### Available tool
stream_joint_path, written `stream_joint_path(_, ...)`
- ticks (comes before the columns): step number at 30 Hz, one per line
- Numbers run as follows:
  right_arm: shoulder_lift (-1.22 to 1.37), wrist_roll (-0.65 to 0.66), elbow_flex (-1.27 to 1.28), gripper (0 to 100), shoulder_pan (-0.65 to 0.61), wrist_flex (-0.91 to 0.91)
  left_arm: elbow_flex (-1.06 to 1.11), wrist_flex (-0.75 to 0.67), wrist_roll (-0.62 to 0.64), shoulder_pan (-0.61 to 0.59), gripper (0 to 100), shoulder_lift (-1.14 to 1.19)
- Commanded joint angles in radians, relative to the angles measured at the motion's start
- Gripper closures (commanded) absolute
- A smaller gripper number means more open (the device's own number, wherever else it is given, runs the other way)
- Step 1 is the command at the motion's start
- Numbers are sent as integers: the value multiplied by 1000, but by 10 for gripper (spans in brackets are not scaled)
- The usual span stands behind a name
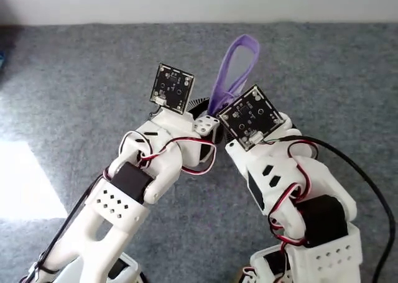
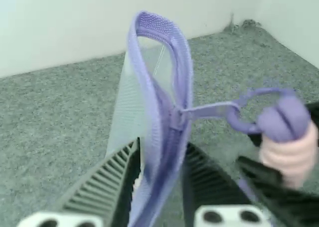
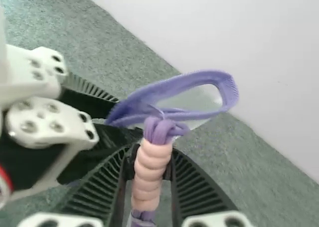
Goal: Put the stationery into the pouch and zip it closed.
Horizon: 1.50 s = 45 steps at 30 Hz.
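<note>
The pouch (image 2: 132, 92), pale see-through mesh edged with a purple zip band, stood upright, its lower part pinched in the left gripper (image 2: 159, 159); its top gaped in a narrow loop, the zip partly undone. From the slider (image 2: 177, 116) a purple cord (image 2: 249, 98) ran sideways to a pink ribbed charm (image 3: 149, 169), clamped in the right gripper (image 3: 147, 154).

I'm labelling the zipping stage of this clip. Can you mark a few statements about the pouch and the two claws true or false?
1. The left claw clamps the pouch. True.
2. The pouch lies flat. False: it is held upright.
3. The right claw grips the pink pull charm. True.
4. The pouch is zipped fully shut. False: its top gapes open in a loop.
</note>
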Motion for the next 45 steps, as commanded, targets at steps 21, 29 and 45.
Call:
stream_joint_path(21, 424, -23, -58, 991, 268, -526, 160, 123, -91, -5, 990, -381)
stream_joint_path(29, 562, -23, -184, 991, 329, -539, 199, 209, -91, -5, 990, -485)
stream_joint_path(45, 1081, 35, -638, 991, 450, -544, 200, 382, -89, -6, 990, -674)
